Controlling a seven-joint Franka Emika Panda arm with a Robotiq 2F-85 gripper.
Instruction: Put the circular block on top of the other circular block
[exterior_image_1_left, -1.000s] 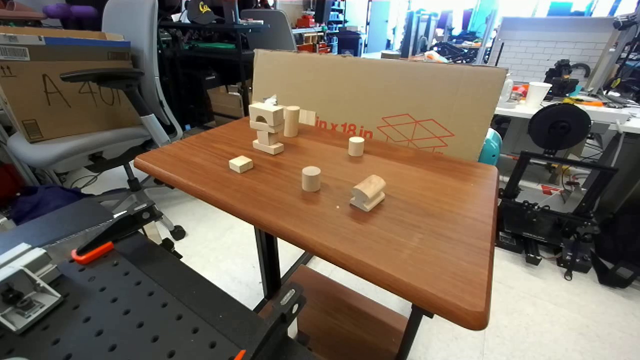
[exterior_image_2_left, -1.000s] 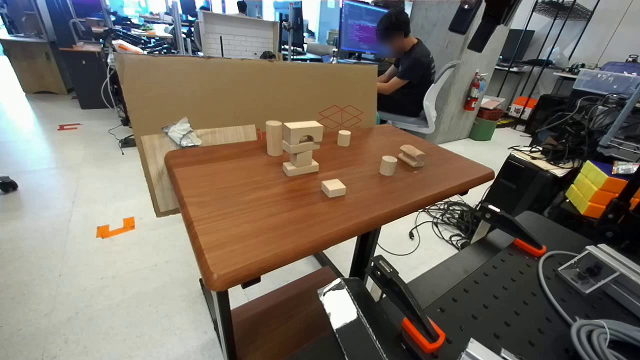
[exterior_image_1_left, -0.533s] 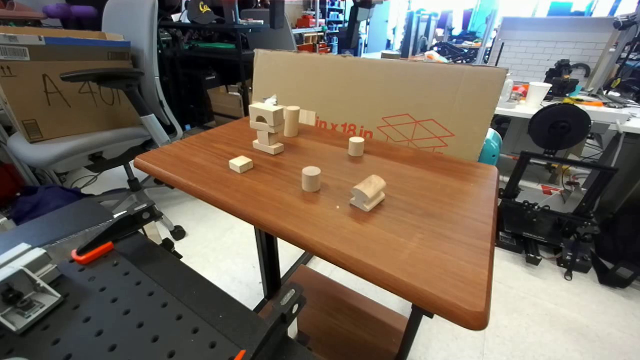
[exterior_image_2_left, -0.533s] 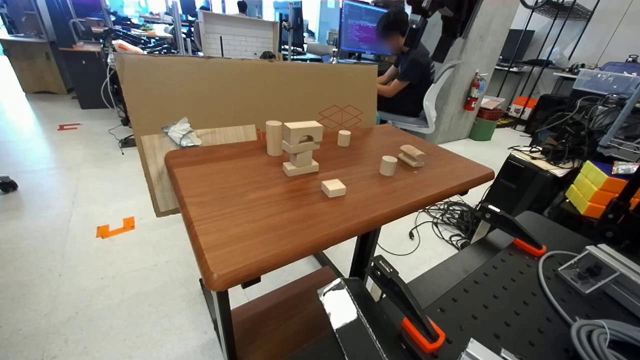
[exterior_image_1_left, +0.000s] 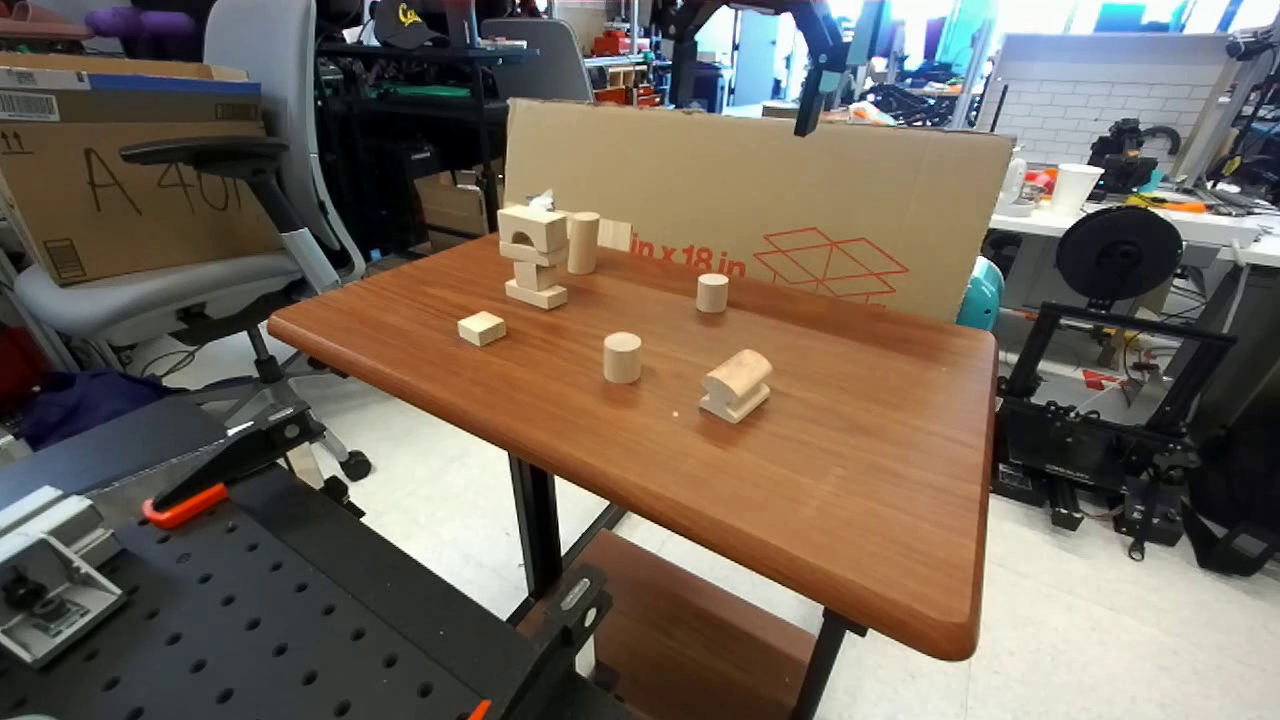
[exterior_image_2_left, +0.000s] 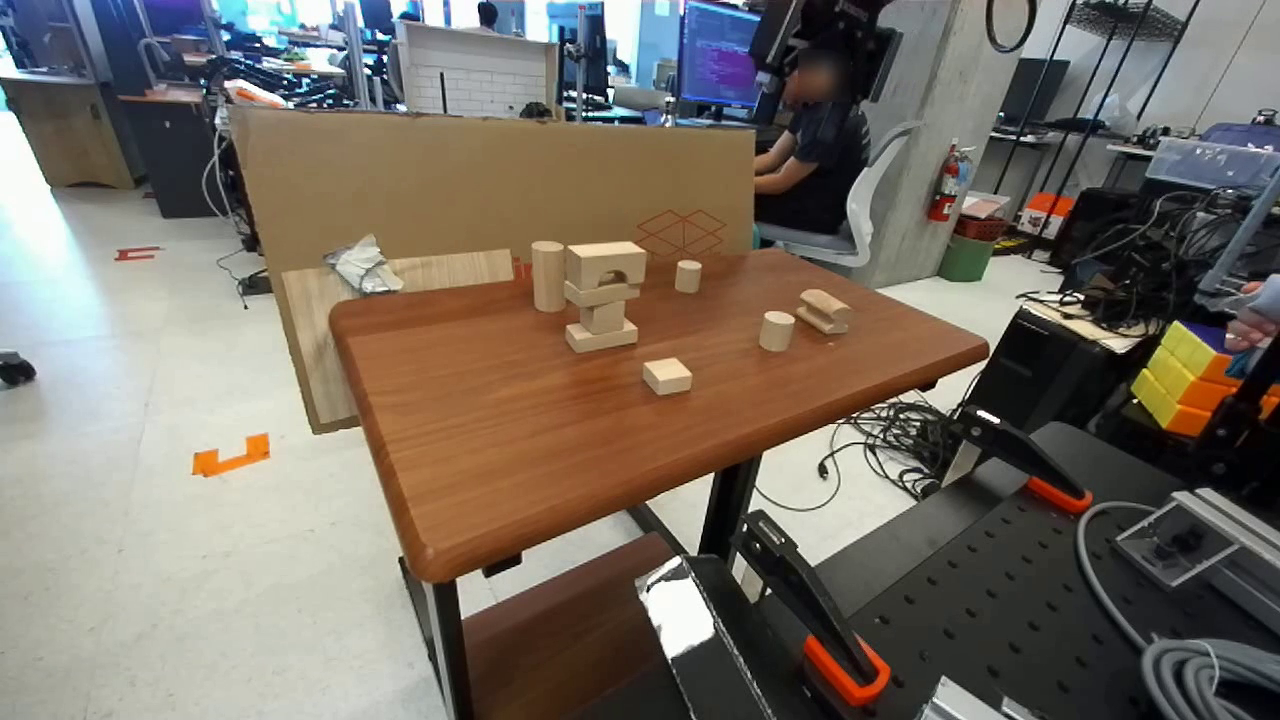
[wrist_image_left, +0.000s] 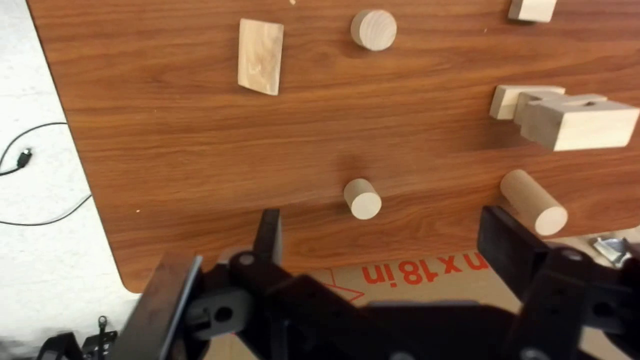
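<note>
Two small pale wooden cylinders stand upright and apart on the brown table (exterior_image_1_left: 850, 450). One circular block (exterior_image_1_left: 712, 293) is by the cardboard sheet; it also shows in an exterior view (exterior_image_2_left: 688, 277) and the wrist view (wrist_image_left: 365, 205). The other circular block (exterior_image_1_left: 622, 358) is nearer the table's middle; it also shows in an exterior view (exterior_image_2_left: 776, 332) and the wrist view (wrist_image_left: 375, 30). My gripper (exterior_image_1_left: 744, 118) is open, empty and high above the table, also at the top of an exterior view (exterior_image_2_left: 825, 75). In the wrist view its fingers (wrist_image_left: 380, 215) are spread wide, with the cardboard-side cylinder just beyond the gap.
A stacked block tower with an arch (exterior_image_1_left: 535, 255) and a tall cylinder (exterior_image_1_left: 583, 243) stand together. A flat block (exterior_image_1_left: 482, 328) and a round-topped block (exterior_image_1_left: 737, 385) lie on the table. A cardboard sheet (exterior_image_1_left: 850, 200) stands along one edge. A person (exterior_image_2_left: 815, 150) sits behind it.
My gripper has come down into view from above, and it has moved leftward in an exterior view. The blocks have not moved.
</note>
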